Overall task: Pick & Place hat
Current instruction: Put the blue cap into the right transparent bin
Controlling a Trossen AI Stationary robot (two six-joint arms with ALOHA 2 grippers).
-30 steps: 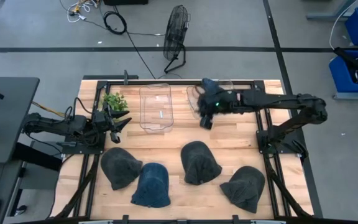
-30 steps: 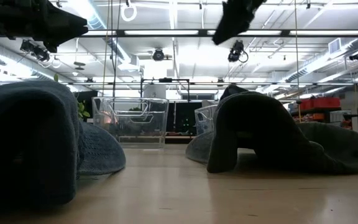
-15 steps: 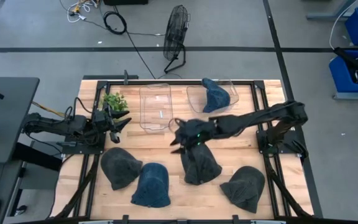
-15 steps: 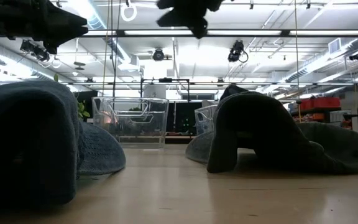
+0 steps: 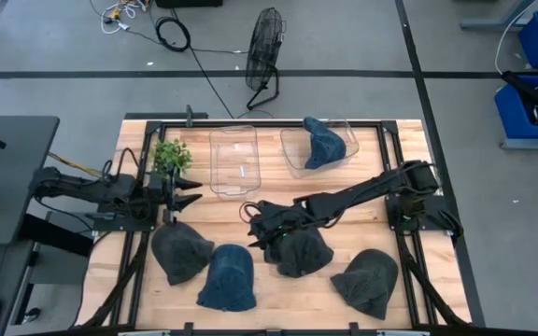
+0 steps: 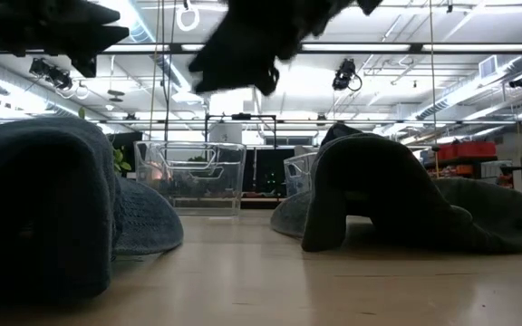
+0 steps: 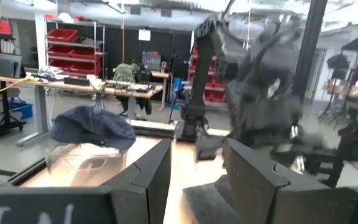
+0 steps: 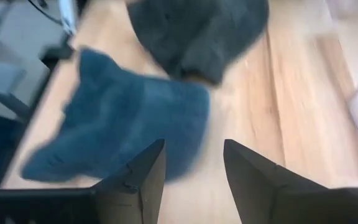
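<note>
Four hats lie crown up on the wooden table: a dark grey one (image 5: 180, 252), a blue one (image 5: 227, 278), a dark grey one in the middle (image 5: 302, 252) and a dark grey one near the right (image 5: 367, 280). A fifth hat, blue (image 5: 323, 142), lies in the far right clear bin (image 5: 292, 154). My right gripper (image 5: 255, 224) hangs open in the air over the left edge of the middle hat, high in the low view (image 6: 243, 50). Its wrist view looks down on the blue hat (image 8: 123, 130) and a grey hat (image 8: 197, 37). My left gripper (image 5: 187, 189) is open at the table's left side.
An empty clear bin (image 5: 233, 161) stands at the far middle, with a small green plant (image 5: 171, 154) to its left. Bare wood lies between the bins and the row of hats. A fan (image 5: 267, 42) and cables are on the floor beyond the table.
My right gripper has swung away from the far right bin, toward the near and left side, and has come down over the middle hat's left edge. The blue hat stays lying in that bin. My left arm has shifted slightly.
</note>
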